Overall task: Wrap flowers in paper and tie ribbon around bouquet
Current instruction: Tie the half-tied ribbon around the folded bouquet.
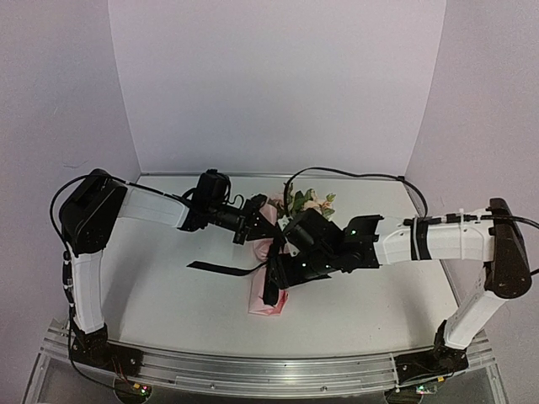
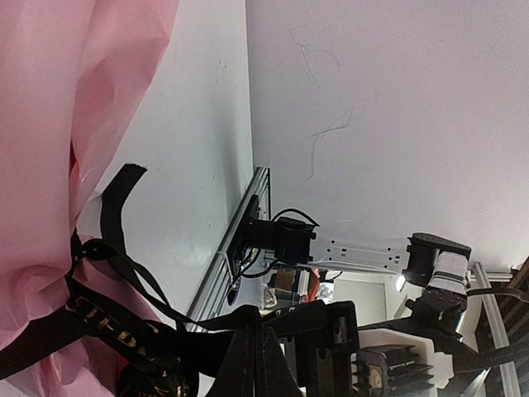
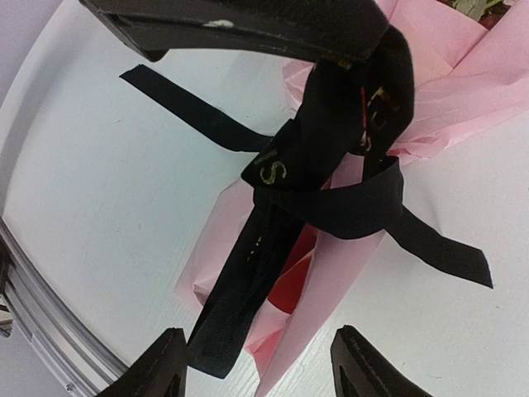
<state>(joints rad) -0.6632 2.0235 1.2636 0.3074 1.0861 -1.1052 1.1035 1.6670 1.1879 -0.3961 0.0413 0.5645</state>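
Slim pink crinkly paper-cone bouquet (image 1: 269,301) lies mid-table on the white table (image 1: 168,295), pale pink-cream blossoms (image 1: 310,202) toward 1 o'clock, tip toward 7. Narrow black fabric ribbon (image 3: 331,207) crosses once round the cone in a loose half knot, one tail out at 9 o'clock. Left gripper (image 1: 251,229) pressed together, pinching the ribbon loop above the cone. Right gripper (image 3: 260,337) spread, holding nothing, over the cone's lower end.

Risks: knot looks slack, so a pull by the left alone could drag or lift the bouquet, or slip the crossing undone; the paper may unroll.

Writing: pale gold letters on the ribbon, one "S" legible, rest unreadable.
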